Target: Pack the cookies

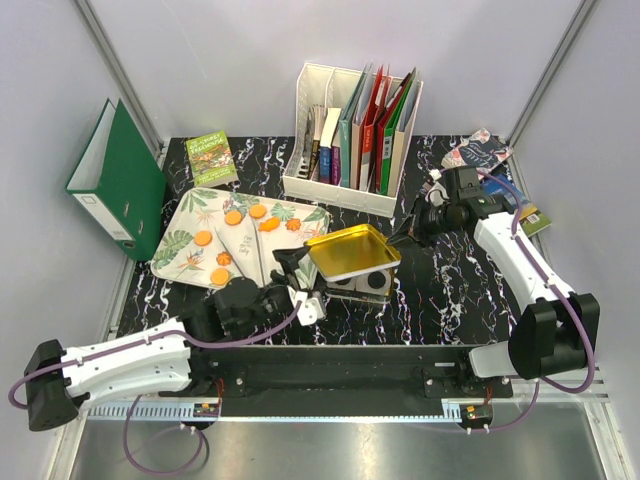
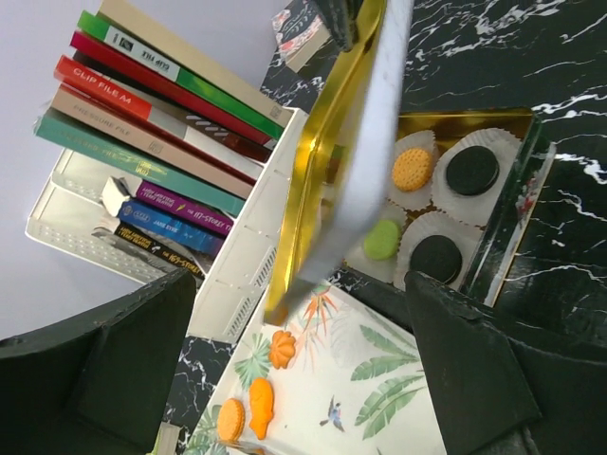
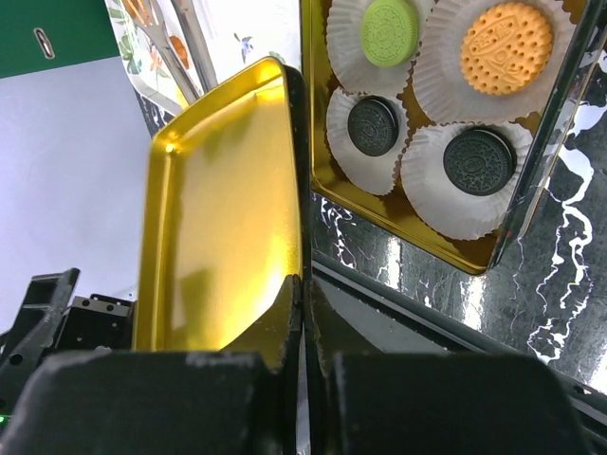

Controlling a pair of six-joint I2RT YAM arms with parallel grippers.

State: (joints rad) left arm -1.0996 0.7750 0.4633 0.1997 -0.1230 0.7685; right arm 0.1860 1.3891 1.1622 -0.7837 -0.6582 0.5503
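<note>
My right gripper (image 3: 305, 294) is shut on the edge of the gold lid (image 3: 223, 209), holding it tilted up over the open tin (image 3: 408, 218). In the tin, white paper cups hold a green cookie (image 3: 390, 30), an orange one (image 3: 499, 42) and two black ones (image 3: 372, 124). Several orange cookies (image 1: 246, 213) lie on the leaf-patterned tray (image 1: 185, 245) to the left. My left gripper (image 2: 302, 289) is open above the tray's near corner, with the lid's (image 2: 351, 152) lower corner hanging between its fingers, untouched. Orange cookies (image 2: 282, 348) lie just beyond them.
A white file rack (image 1: 355, 135) full of books stands behind the tin. A green binder (image 1: 120, 180) leans at the far left, a small green book (image 1: 212, 158) lies behind the tray, and a patterned booklet (image 1: 478, 150) sits at the back right.
</note>
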